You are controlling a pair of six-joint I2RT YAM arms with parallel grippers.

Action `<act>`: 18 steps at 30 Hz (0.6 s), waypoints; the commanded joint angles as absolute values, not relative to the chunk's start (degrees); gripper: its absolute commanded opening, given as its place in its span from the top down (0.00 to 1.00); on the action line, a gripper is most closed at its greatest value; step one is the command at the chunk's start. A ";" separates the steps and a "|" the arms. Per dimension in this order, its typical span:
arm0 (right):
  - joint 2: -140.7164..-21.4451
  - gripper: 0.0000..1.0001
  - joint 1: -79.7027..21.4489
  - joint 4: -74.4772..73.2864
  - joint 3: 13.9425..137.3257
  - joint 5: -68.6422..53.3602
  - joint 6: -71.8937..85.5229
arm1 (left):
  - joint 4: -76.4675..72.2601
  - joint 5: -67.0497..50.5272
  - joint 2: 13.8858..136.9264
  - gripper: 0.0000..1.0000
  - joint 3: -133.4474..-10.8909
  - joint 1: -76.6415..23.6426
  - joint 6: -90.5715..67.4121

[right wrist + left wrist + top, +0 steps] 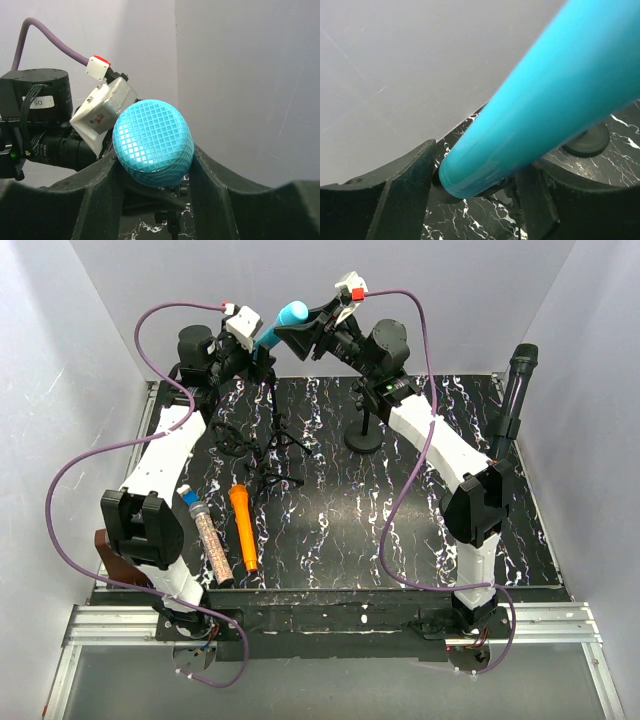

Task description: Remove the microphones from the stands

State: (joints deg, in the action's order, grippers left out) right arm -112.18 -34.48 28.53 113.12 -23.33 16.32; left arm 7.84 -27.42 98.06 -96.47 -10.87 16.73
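1. Well to the near-left of the left fingers point(400, 200), a clear tube point(205, 540) with a blue cap and speckled filling lay on the marbled black tabletop point(330, 540). An orange tapered object point(243, 530) lay just to its right, not touching it.
2. The left fingers stood on either side of the turquoise microphone point(288, 318), flanking its smooth handle close to the tail end. I could not tell whether they pressed on the handle or only bracketed it.
3. The turquoise microphone hung tilted, high above the tabletop, with its tail between the left fingers and its head between the right fingers point(100, 200).
4. Below the left fingers, the tripod stand point(272, 445) spread its legs on the tabletop. In the left wrist view a dark part showed just under the microphone's tail. I could not make out whether the microphone sat in a clip there.
5. The right fingers were closed on the microphone's mesh head, one finger against each side of it.
6. Below the right fingers, a round-based stand point(365, 438) stood on the tabletop. Far to their right, a black microphone point(518, 390) stood upright at the tabletop's right edge.
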 commanded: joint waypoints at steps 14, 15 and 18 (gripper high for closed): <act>-101.61 0.99 -27.42 31.73 123.66 -27.25 26.10 | 7.12 -20.30 100.81 0.47 -92.81 -10.81 16.79; -100.82 0.99 -27.25 31.64 123.14 -27.25 26.63 | 7.03 -20.56 100.90 0.47 -92.99 -10.81 16.61; -99.58 0.99 -27.07 32.86 120.69 -28.30 26.54 | 7.12 -21.71 101.51 0.47 -93.60 -10.81 16.26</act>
State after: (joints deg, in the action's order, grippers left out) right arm -108.22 -27.81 23.09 117.75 -27.79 24.51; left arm 3.16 -23.70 99.13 -94.76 -11.92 15.92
